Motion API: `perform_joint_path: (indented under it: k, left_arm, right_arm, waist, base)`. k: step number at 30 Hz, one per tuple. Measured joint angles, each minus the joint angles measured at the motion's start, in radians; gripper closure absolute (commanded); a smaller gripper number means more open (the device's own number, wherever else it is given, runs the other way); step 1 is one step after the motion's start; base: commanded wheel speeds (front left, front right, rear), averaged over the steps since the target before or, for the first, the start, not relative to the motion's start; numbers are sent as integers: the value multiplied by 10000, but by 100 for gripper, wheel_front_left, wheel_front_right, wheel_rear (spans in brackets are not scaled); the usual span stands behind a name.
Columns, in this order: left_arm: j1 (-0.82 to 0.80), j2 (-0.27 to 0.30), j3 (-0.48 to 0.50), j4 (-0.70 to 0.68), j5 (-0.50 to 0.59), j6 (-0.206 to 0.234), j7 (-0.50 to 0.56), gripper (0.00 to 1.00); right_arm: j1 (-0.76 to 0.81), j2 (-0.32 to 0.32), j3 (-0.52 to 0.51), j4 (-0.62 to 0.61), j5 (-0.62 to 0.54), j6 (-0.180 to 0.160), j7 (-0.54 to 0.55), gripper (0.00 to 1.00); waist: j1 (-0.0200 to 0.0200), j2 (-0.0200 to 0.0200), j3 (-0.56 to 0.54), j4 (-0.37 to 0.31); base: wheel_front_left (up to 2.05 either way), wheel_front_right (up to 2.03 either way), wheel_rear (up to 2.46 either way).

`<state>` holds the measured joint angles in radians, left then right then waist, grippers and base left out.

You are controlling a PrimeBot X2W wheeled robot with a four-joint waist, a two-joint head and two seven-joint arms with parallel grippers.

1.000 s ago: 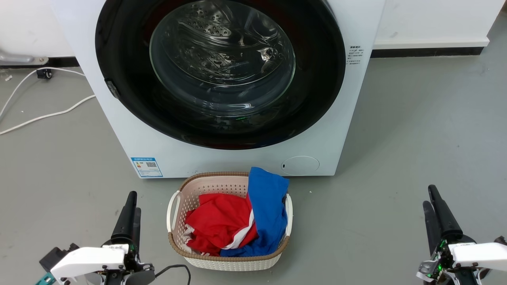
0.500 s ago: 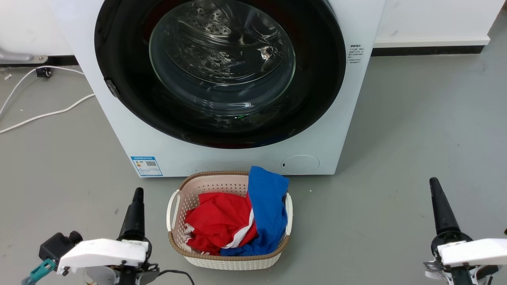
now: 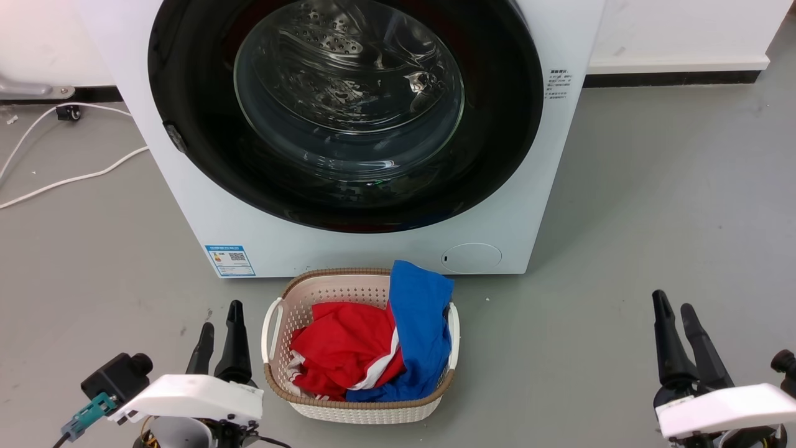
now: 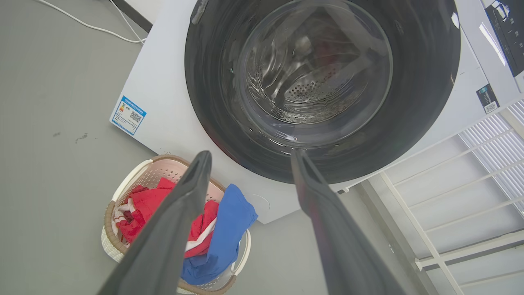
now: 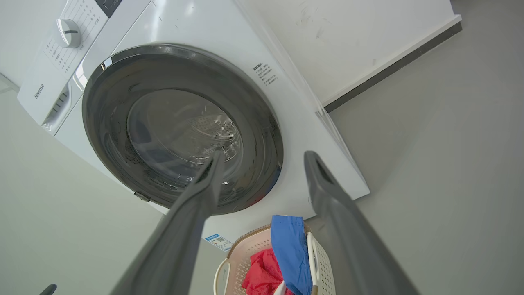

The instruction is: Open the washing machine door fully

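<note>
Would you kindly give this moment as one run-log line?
washing machine door: closed, untouched | left gripper: open, empty | right gripper: open, empty

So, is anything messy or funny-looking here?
A bit. The blue cloth spills over the back rim of the laundry basket instead of lying inside, and a white cable trails loose across the floor on the left. The washing machine door looks shut and undamaged.

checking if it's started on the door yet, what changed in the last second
The left gripper moved right, closer to the laundry basket. It and the right gripper have both turned, so each one's two fingers now show side by side, apart. Nothing was taken hold of. The washing machine door stays shut and the basket has not moved.
</note>
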<state>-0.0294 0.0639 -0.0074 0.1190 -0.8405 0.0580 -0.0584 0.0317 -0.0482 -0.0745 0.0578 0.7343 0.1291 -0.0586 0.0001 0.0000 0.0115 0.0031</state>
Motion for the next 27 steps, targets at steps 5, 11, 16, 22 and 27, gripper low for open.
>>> perform_joint_path:
  k: [5, 11, 16, 22, 27]
  left_arm:
    - [21, 157, -301, -125, 663, 226, -165, 0]
    - [73, 268, -591, -244, 1340, 395, -347, 0]
    - [141, 337, -788, -353, 1864, 431, -512, 0]
    - [234, 368, -913, -506, 2566, 426, -696, 0]
    - [329, 366, -984, -600, 3091, 391, -838, 0]
  right_arm:
    - [140, 0, 44, -36, -821, 0, -163, 0]
    - [254, 0, 31, -117, -1605, 0, -353, 0]
    - [389, -2, 8, -226, -2071, 0, -500, 0]
    - [545, -2, -23, -380, -2744, 0, -704, 0]
    - [641, -2, -31, -481, -3164, 0, -830, 0]
  waist:
    - [0, 0, 2, 1]
    - [0, 0, 5, 4]
    - [0, 0, 8, 13]
    - [0, 0, 5, 22]
    - [-1, 0, -3, 13]
  base:
    - [0, 0, 0]
    - [0, 0, 0]
    - [0, 0, 0]
    - [0, 0, 0]
    - [0, 0, 0]
